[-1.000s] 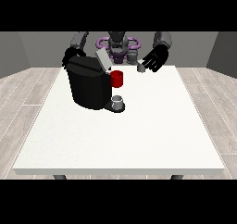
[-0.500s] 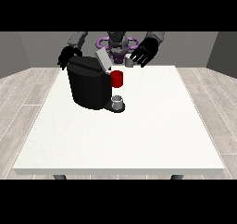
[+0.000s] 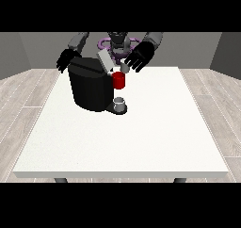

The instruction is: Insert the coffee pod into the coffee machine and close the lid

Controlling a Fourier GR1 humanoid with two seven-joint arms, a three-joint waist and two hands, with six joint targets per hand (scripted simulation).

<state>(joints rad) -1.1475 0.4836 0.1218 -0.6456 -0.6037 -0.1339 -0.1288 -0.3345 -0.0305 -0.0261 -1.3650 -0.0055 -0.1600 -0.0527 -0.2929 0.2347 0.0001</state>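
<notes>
While the lid stands tilted up and open on top of the black coffee machine, the hand at the view's right hangs just behind and above the machine's red front part. A small grey thing, likely the coffee pod, sits right under that hand's fingers, just above the red part. Judgement: the hand is carrying the pod to the open slot, and the lid is left up so the pod can go in first. Fingers there look curled down toward the pod, but whether they pinch it or only touch it, cannot tell.

Hand at the view's left is behind the machine's far upper corner, fingers hanging down and relaxed, holding nothing visible; probably parked there to steady the machine or wait for the lid closing. Contact with the machine: cannot tell.

A small grey cup sits on the machine's base under the red part. Machine stands on the white tabletop, toward the robot's side.

Hidden: the pod slot itself, the lid hinge, the left-side hand's palm. Purple shape behind the robot's torso is unclear.
</notes>
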